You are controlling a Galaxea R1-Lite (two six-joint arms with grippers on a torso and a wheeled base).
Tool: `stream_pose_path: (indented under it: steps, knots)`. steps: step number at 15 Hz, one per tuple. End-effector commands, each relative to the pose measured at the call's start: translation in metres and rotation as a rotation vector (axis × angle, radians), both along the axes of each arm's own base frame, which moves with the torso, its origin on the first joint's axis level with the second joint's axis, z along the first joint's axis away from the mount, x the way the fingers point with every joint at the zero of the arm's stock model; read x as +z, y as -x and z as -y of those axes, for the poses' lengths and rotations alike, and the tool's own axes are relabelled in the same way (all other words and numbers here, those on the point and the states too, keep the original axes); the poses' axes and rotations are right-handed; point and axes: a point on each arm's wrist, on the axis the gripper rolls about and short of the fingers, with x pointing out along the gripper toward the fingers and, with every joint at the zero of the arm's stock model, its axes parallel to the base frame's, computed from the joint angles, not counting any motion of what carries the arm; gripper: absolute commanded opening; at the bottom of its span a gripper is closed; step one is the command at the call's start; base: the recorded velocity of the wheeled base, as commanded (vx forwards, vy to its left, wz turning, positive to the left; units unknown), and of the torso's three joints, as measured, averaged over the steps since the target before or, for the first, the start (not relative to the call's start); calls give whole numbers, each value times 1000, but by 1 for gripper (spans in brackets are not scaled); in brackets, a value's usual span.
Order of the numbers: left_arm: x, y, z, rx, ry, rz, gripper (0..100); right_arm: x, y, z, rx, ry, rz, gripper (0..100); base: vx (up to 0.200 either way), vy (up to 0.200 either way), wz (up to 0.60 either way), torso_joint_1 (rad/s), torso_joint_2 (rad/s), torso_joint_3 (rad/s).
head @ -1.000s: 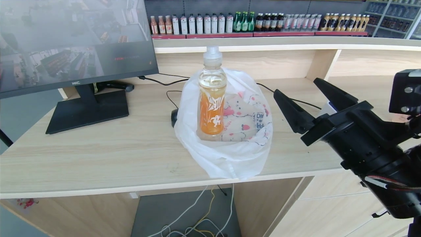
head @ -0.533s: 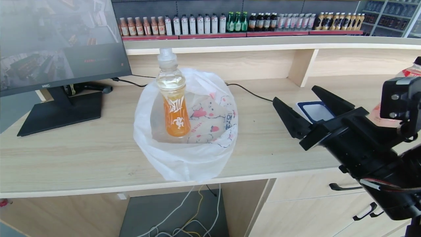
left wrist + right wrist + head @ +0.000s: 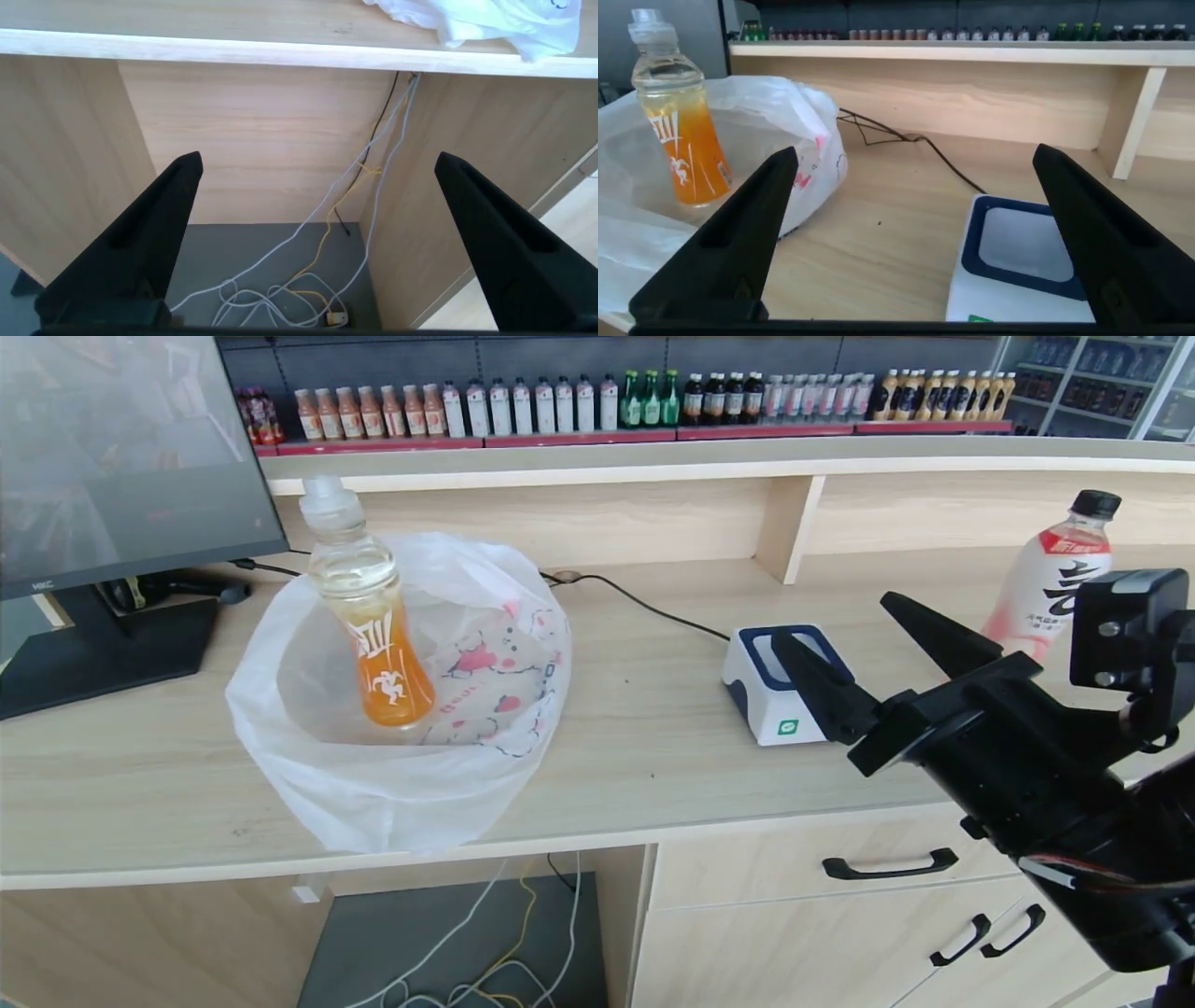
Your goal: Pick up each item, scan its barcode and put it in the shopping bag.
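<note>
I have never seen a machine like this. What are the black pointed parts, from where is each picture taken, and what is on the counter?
This is a robot with two arms; each ends in a gripper, a two-fingered claw. The wide picture comes from a camera on its head. There the right gripper hangs open and empty near the counter. The other pictures come from cameras on the wrists, looking out between the black fingers. The left gripper is also open and empty, facing cables under the counter. On the counter stand a white shopping bag with an orange drink bottle inside, a barcode scanner, a pink bottle and a monitor.
</note>
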Motion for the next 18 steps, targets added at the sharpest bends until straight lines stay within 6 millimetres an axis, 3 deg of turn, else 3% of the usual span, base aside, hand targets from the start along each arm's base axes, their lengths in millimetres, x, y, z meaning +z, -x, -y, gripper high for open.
stream_pose_path:
  steps: [1,16,18]
  knots:
    - [0,0,0,1,1,0,100,-2,1,1,-3,6,-7,100,0,-200,0,7,-2,12]
    - [0,0,0,1,1,0,100,-11,2,3,-9,30,-39,100,0,-200,0,2,3,1]
    - [0,0,0,-1,-4,0,100,-14,-7,14,-67,35,-51,100,0,-200,0,0,0,5]
